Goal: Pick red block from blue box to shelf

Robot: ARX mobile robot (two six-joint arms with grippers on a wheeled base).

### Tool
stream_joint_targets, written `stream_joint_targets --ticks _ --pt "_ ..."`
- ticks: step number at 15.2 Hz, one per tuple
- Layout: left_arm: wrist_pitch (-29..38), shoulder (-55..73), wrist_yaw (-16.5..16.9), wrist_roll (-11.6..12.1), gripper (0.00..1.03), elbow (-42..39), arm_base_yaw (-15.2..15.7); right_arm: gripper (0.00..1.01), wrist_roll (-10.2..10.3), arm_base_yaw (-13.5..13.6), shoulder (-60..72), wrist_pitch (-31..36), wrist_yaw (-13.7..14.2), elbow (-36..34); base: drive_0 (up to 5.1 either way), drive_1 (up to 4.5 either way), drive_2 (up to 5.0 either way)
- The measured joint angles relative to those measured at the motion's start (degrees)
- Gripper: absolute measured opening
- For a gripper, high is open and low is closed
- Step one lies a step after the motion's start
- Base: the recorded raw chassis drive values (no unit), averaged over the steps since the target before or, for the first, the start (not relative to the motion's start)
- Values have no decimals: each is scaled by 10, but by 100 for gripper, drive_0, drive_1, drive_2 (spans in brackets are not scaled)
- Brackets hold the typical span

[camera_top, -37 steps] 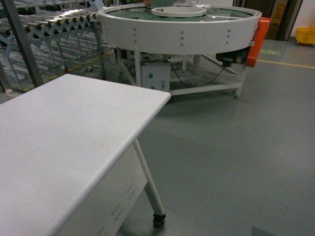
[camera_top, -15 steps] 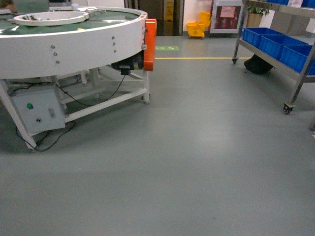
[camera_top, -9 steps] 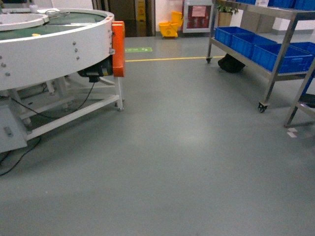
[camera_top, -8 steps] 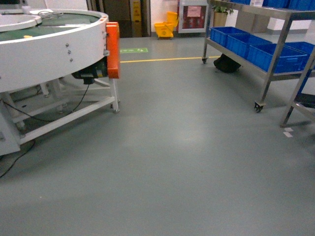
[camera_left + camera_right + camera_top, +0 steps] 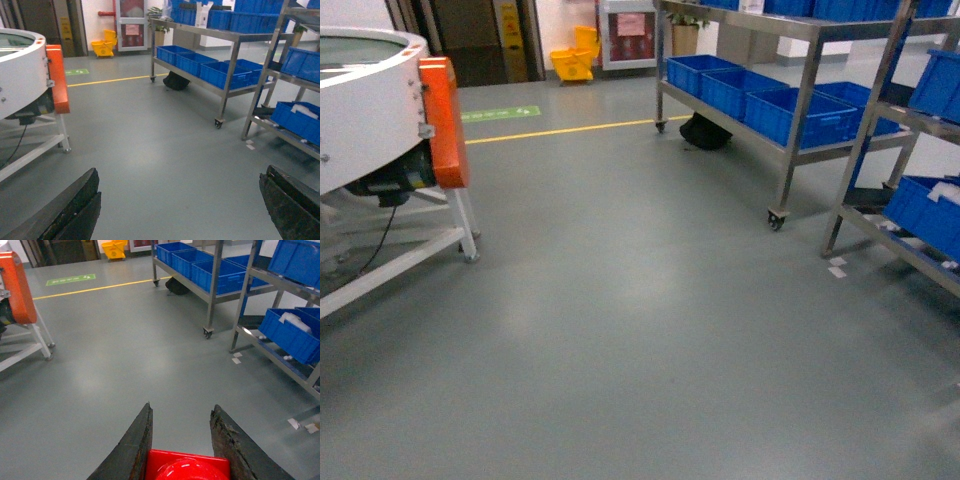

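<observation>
Transit phase. The right tool (image 5: 181,440) was clamped on the red block (image 5: 187,466) at the frame's bottom edge, securing it for carriage. The left tool (image 5: 180,210) was wide open and empty. The shelf (image 5: 798,95) stood upper right.

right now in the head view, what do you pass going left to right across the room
white round conveyor → its orange guard → yellow mop bucket by the far wall → black bag on the floor → steel shelf holding blue crates → a second rack at the right edge
</observation>
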Motion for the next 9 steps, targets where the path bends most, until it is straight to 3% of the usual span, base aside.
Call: stream_joint_targets --ticks 9 --pt "-1 0 -1 0 98 0 0 29 0 0 0 -1 0 0 -157 265 -579"
